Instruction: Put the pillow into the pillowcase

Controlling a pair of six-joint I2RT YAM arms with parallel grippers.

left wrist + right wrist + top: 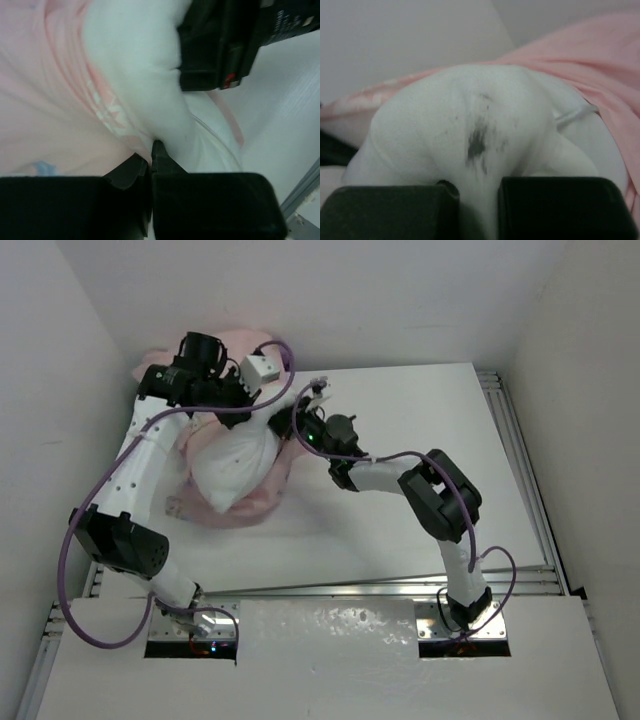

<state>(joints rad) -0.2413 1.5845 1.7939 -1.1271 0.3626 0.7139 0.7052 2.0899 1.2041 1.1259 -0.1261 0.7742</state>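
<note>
- Tabletop [420,440]: white surface carrying both task items, which lie together toward its far-left corner; the rest of the surface is bare white.
- Pillow [232,468]: plump white mass lying diagonally near the left edge, its near end sunk in pink fabric and its far end exposed and drawn to a narrow neck.
- Pillowcase [262,498]: pale pink side showing, bunched around the near and right flanks of the pillow; a further pink fold lies against the far edge of the tabletop behind the left arm's wrist.
- Left gripper [152,147]: fingers pressed together on the pillowcase hem, exactly where the pink edge meets the white pillow; faint white snowflake print shows through the fabric just beside the tips.
- Right gripper [479,185]: fingers nearly closed, pinching a tuck of the pillow's white cover at its far end; the pillow bulges above them.
- Dark smudge [477,140]: grey mark on the pillow's surface, directly above the pinch.
- The two grippers work close together, the right one appearing just beyond the left one's fingertips in the left wrist view.
</note>
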